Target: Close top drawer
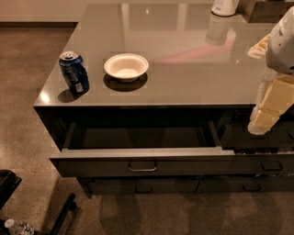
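Note:
The top drawer is pulled out from under the grey counter. Its flat dark front faces me, with a small metal loop handle at its centre. The inside looks dark and bare. My gripper, cream-coloured, hangs at the right edge of the view, to the right of the drawer's right front corner and slightly above it. It is apart from the drawer. The white arm rises above it.
A blue can and a white bowl stand on the counter's front left. A white bottle stands at the back. Lower drawer fronts and the right column's drawers are shut. Black gear and a bottle lie on the floor at lower left.

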Tool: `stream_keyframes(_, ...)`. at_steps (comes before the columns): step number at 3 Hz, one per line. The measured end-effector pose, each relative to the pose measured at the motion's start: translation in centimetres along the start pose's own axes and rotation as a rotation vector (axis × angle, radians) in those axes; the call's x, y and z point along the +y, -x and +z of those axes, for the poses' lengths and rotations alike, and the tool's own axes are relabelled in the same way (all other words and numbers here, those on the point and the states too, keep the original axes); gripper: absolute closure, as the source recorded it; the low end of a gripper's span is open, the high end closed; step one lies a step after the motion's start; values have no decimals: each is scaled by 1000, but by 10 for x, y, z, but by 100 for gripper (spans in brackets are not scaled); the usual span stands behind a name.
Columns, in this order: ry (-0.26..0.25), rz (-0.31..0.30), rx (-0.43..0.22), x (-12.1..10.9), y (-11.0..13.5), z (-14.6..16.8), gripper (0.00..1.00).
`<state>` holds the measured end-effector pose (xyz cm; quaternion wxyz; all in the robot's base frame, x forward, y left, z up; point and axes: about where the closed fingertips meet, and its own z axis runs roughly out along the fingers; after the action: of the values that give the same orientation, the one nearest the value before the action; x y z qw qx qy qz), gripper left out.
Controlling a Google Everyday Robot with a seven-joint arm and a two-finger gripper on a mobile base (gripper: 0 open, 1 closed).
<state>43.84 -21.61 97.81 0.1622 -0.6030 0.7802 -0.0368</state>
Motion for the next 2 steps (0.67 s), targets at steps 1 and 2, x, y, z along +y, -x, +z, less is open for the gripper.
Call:
stream_keyframes(1, 0, 0, 0, 0, 0, 0, 0)
stream_keyframes(2, 0, 0, 0, 0, 0, 0, 17)
